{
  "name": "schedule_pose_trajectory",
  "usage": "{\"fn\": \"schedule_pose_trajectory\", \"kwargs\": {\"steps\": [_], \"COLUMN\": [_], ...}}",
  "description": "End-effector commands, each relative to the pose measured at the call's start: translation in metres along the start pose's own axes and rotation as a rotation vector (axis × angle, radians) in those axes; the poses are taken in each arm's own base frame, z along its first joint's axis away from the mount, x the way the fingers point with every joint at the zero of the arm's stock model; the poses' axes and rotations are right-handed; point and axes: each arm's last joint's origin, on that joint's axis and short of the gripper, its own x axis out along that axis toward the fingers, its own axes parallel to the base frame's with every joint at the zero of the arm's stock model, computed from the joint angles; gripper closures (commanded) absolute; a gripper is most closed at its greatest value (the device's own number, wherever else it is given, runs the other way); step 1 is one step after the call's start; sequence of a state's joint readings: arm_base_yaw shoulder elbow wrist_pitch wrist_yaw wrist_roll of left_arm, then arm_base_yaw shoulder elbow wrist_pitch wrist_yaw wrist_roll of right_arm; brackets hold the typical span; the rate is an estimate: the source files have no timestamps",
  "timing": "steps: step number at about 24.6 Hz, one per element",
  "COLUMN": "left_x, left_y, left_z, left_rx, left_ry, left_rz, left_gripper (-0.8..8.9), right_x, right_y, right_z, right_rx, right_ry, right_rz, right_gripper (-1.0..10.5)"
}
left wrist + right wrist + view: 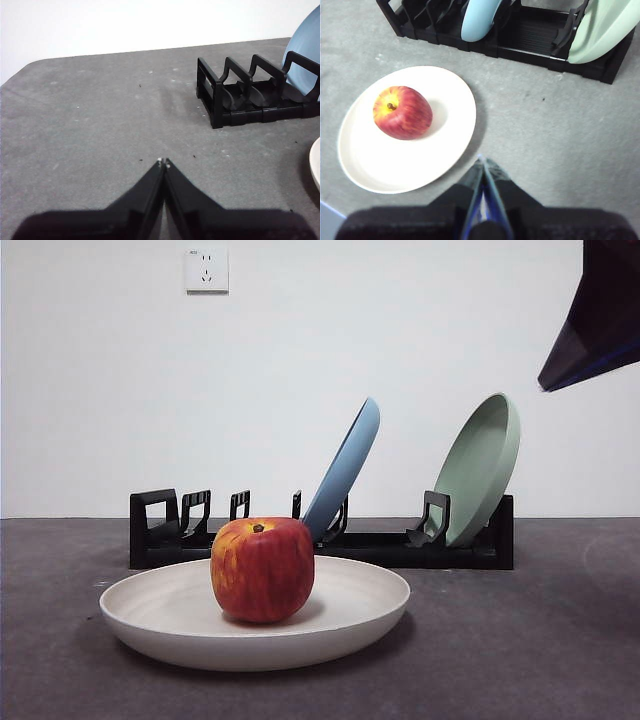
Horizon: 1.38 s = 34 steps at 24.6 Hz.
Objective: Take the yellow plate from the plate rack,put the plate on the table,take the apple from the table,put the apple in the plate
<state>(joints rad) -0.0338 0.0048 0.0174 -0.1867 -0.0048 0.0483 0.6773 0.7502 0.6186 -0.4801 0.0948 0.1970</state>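
Note:
The yellow plate (340, 625) (440, 145) lies flat on the table (540, 660) in front of the plate rack (380, 545) (530, 40). The red apple (262, 569) (402, 112) stands in the plate, stem up. My right gripper (482, 162) hangs shut and empty above the table beside the plate's rim; in the front view it shows as a dark tip (590, 325) at the upper right. My left gripper (163, 162) is shut and empty over bare table, short of the rack's loop end (212, 97). A sliver of the plate's rim (316, 167) shows there.
A blue plate (345, 468) (477, 20) (305, 50) and a pale green plate (483, 468) (605, 27) lean in the rack's slots. A white wall with a socket (206, 270) stands behind the table.

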Motion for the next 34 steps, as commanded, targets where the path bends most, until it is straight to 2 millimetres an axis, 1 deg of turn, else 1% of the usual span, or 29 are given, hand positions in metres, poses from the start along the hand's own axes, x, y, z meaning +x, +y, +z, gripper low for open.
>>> {"fn": "schedule_pose_trajectory", "kwargs": {"steps": [1, 3, 5, 7, 9, 10, 14, 18, 26, 30, 34], "left_x": [0.001, 0.001, 0.001, 0.001, 0.001, 0.001, 0.001, 0.001, 0.001, 0.001, 0.001], "left_y": [0.000, 0.000, 0.000, 0.000, 0.000, 0.000, 0.000, 0.000, 0.000, 0.000, 0.000], "left_z": [-0.004, -0.004, -0.004, -0.004, -0.004, -0.004, -0.004, -0.004, -0.004, -0.004, -0.004], "left_rx": [-0.007, -0.007, -0.007, -0.007, -0.007, -0.007, -0.007, -0.007, -0.007, -0.007, -0.007], "left_ry": [0.010, 0.010, 0.010, 0.010, 0.010, 0.010, 0.010, 0.010, 0.010, 0.010, 0.010], "left_rz": [-0.005, -0.005, -0.005, -0.005, -0.005, -0.005, -0.005, -0.005, -0.005, -0.005, -0.005], "left_gripper": [8.17, 8.17, 8.17, 8.17, 8.17, 8.17, 8.17, 8.17, 8.17, 8.17, 8.17], "right_x": [-0.017, -0.031, -0.039, -0.039, -0.034, -0.029, -0.013, -0.003, 0.007, 0.006, 0.008], "right_y": [-0.006, -0.015, -0.029, -0.041, -0.049, -0.052, -0.057, -0.060, -0.062, -0.061, -0.061], "right_z": [-0.002, -0.001, -0.007, -0.022, -0.042, -0.052, -0.080, -0.097, -0.113, -0.114, -0.118], "right_rx": [-0.125, -0.150, -0.134, -0.097, -0.097, -0.097, -0.087, -0.068, -0.067, -0.077, -0.066], "right_ry": [-0.079, -0.206, -0.358, -0.475, -0.525, -0.526, -0.507, -0.496, -0.485, -0.483, -0.445], "right_rz": [-0.028, -0.074, -0.159, -0.239, -0.225, -0.213, -0.198, -0.205, -0.206, -0.209, -0.205], "right_gripper": [9.5, 9.5, 9.5, 9.5, 9.5, 9.5, 9.5, 9.5, 9.5, 9.5, 9.5]}}
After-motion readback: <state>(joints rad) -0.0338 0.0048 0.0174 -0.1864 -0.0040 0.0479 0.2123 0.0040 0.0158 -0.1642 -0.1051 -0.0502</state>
